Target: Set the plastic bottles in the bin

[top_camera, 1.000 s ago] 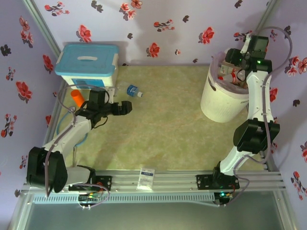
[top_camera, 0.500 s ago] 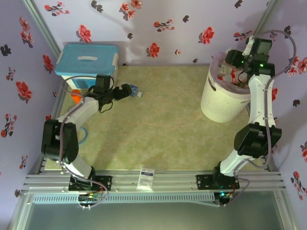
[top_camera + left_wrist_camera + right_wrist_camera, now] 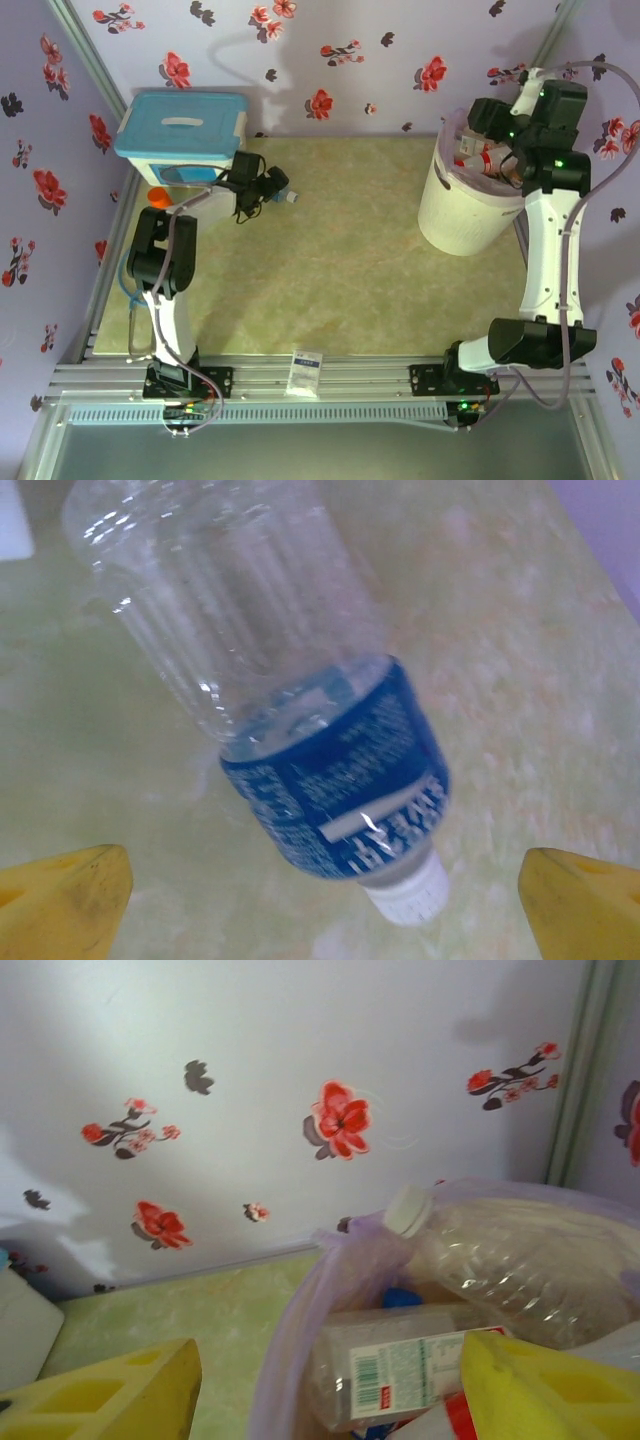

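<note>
The one bottle out on the table is a small clear plastic bottle with a blue label and a white cap. It's lying on its side on the pale green mottled tabletop, cap end toward my left wrist camera. My left gripper is right at it, jaws spread wide. The yellow fingertips sit one on each side of the cap end with bare table between them and the plastic (so nothing's grabbed, not even touching). From the top camera that bottle is at the far left of the table, just beside the rectangular white box with the light-blue lid. A small orange cylinder pokes out at the near side of that box.

Over on the far right is the tall round white plastic bin with its pale pink liner, and it's loaded with a heap of clear bottles up to the rim. My right wrist camera sees a crinkled one with a white cap lying across the top and another with a white barcode label under it. My right gripper hangs above the bin's mouth, yellow fingers parted with nothing clamped between them. There's purple flowered wallpaper all round, and a little white card on the metal rail at the near edge.
</note>
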